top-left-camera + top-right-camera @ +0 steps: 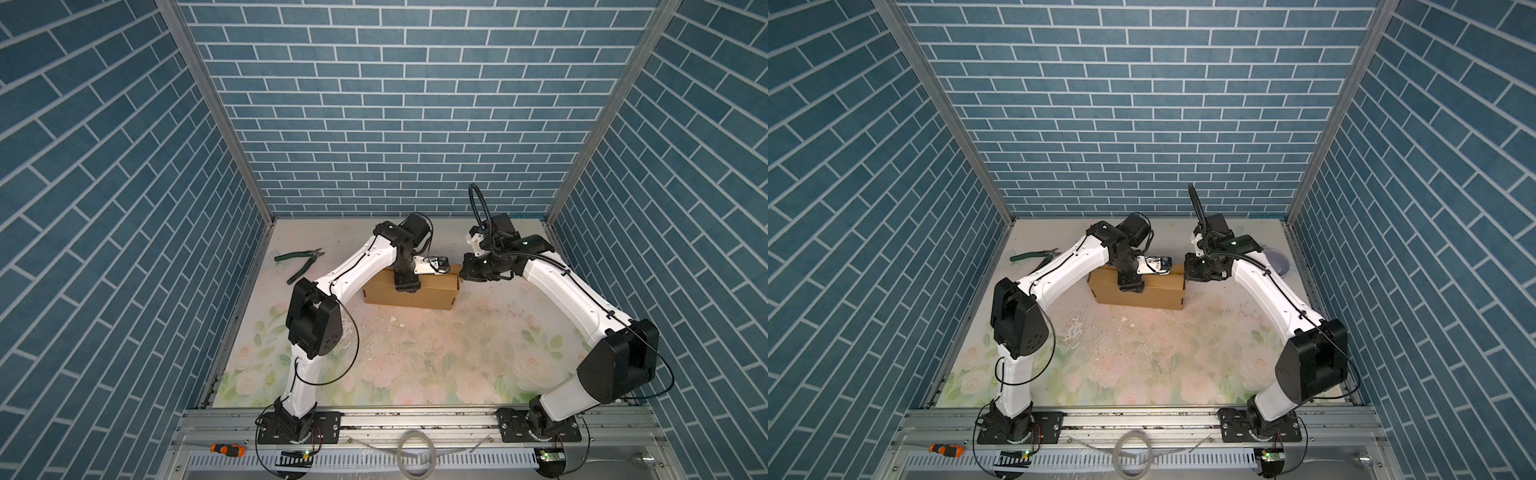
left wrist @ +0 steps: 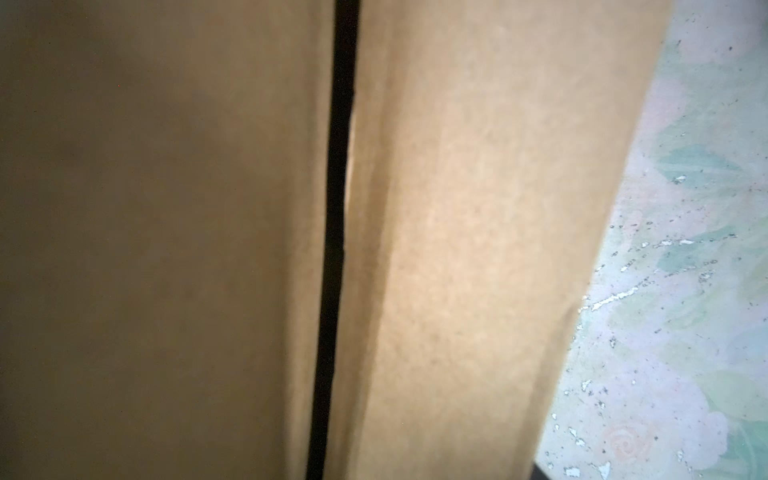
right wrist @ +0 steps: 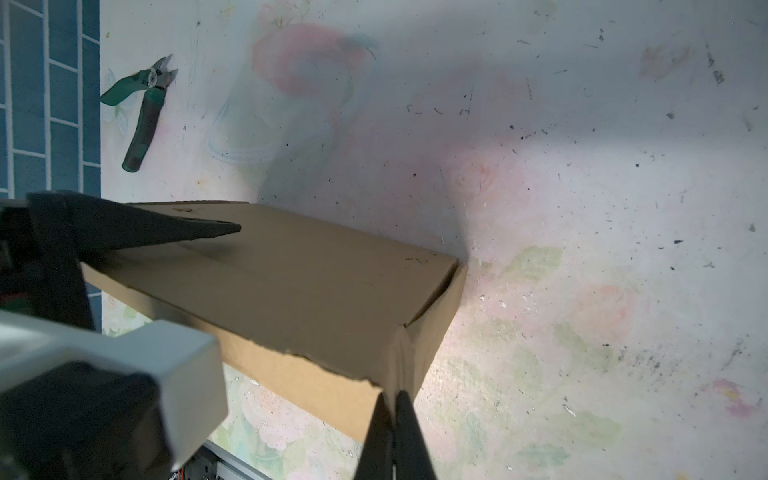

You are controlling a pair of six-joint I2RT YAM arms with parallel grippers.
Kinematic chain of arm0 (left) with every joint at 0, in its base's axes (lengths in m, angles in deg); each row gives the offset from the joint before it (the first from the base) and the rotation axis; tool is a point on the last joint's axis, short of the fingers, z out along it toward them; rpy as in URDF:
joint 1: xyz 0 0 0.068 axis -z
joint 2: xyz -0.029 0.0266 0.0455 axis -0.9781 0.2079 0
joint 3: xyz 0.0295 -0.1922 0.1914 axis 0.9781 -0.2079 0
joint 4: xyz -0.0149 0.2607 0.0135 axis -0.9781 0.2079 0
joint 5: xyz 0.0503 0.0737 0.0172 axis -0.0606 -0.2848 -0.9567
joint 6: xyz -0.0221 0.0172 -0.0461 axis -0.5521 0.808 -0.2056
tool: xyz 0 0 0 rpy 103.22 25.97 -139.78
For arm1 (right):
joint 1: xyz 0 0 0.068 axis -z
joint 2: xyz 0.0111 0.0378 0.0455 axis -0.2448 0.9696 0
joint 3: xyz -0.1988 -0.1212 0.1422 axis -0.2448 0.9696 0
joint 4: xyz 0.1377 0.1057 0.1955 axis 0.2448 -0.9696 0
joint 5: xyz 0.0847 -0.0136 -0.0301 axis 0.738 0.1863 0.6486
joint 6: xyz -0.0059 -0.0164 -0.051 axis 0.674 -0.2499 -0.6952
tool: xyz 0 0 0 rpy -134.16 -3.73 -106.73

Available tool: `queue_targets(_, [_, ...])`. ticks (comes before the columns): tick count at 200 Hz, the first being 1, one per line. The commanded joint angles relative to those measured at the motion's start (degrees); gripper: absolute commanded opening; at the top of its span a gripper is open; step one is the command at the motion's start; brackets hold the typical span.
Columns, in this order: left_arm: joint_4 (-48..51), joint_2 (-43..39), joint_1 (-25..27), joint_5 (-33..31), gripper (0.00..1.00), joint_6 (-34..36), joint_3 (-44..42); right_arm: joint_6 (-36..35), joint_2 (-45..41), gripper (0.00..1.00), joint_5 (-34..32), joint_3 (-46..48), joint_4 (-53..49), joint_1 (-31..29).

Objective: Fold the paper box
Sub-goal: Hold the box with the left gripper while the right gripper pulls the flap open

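Showing the cell from left to right. At far left, green-handled cutting pliers [image 1: 298,262] lie on the flower-printed surface [image 1: 415,353], well apart from the work. Next comes the left arm, which reaches inward over the plain brown corrugated cardboard paper box [image 1: 415,298]. This is a fairly tall oblong box standing upright with its top flaps nearly closed, toward the back of the surface and near the middle in both top views. The left claw [image 1: 407,286] points down onto the box's top panel. Its jaws are spread, though its body hides them from above. Its wrist camera sees only blurred cardboard [image 2: 457,249], with a narrow dark gap running between two panels. At the box's right end sits the right claw [image 1: 460,281]. In the right wrist view its two dark fingers [image 3: 409,432] are pressed together, with the tips at the box's near right corner [image 3: 386,374]. Whether any cardboard lies between them cannot be told.
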Motion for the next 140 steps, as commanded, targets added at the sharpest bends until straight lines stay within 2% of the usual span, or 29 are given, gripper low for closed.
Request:
queue_targets(1, [-1.8,-3.0,-0.2,1.1,0.72,-0.5,0.5,-2.3,1.4,0.00,0.3,-3.1,-2.7,-0.4])
queue_targets(54, [-2.3,-3.8,-0.4,1.2,0.77,-0.2,-0.2,-4.2,4.7,0.00,0.4,-8.2,-6.6,0.0])
queue_targets(140, [-6.8,-9.2,-0.9,3.5,0.82,-1.4,-4.3,-5.7,6.7,0.00,-1.6,-10.3,-8.2,0.4])
